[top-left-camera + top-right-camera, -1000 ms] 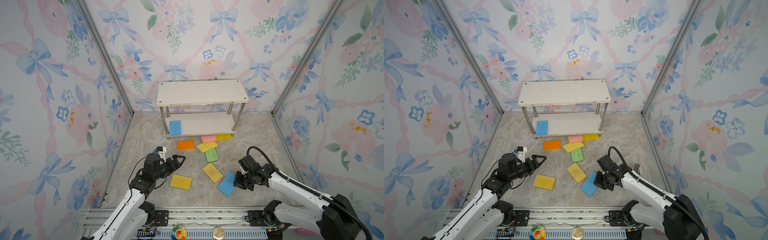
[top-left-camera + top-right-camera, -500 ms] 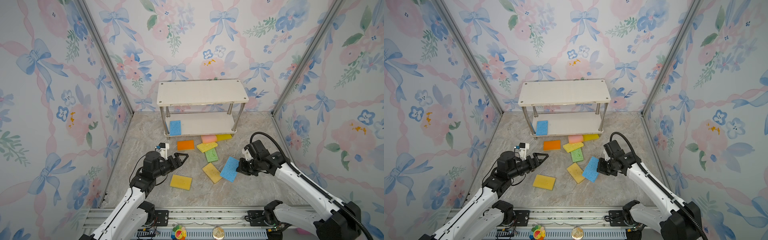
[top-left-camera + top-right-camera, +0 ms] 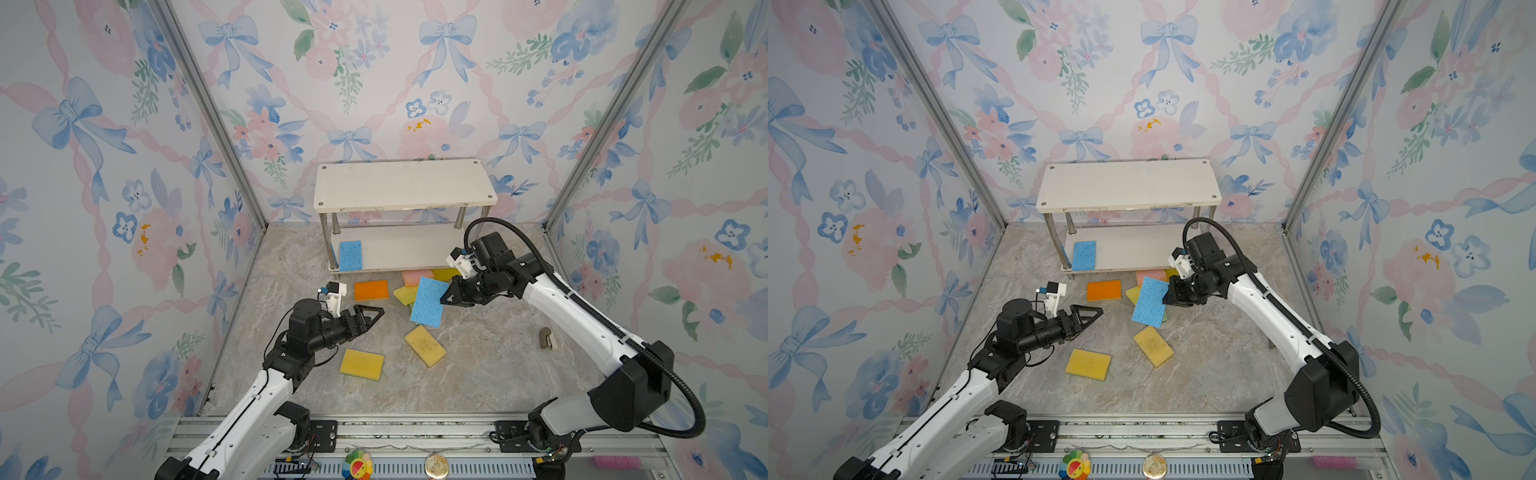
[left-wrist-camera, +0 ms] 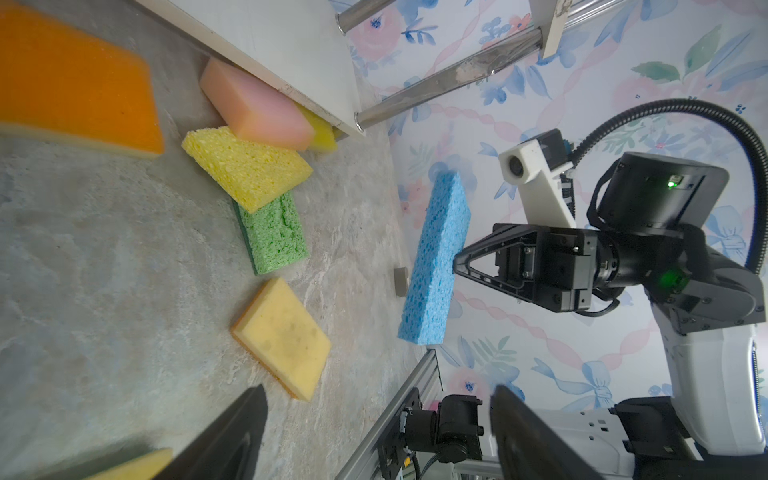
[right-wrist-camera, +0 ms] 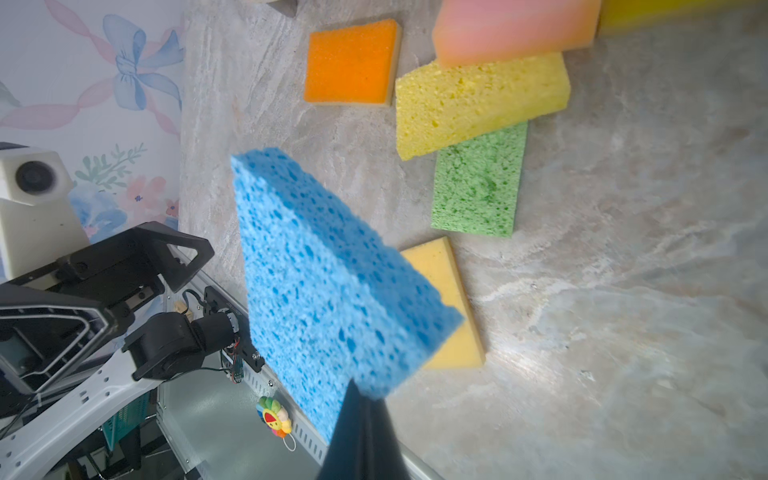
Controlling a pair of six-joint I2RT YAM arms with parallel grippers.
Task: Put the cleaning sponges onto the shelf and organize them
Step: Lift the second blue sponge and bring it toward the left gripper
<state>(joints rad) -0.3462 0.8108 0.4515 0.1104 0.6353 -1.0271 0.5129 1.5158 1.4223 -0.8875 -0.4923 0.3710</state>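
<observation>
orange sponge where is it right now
In both top views the orange sponge lies flat on the tabletop just in front of the shelf, immediately left of the bright yellow sponge.

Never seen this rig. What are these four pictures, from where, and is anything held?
Two robot arms work over a marble-look floor. Two pictures look down from overhead, nearly identical; the other two come from a camera on each arm's wrist. The right end effector is shut on a blue sponge, held clear of the floor. The left end effector is open and empty. At the back stands a two-tier shelf with a second blue sponge on its lower board. An orange sponge, a pink sponge, a green sponge and several yellow sponges lie loose in front of it.
</observation>
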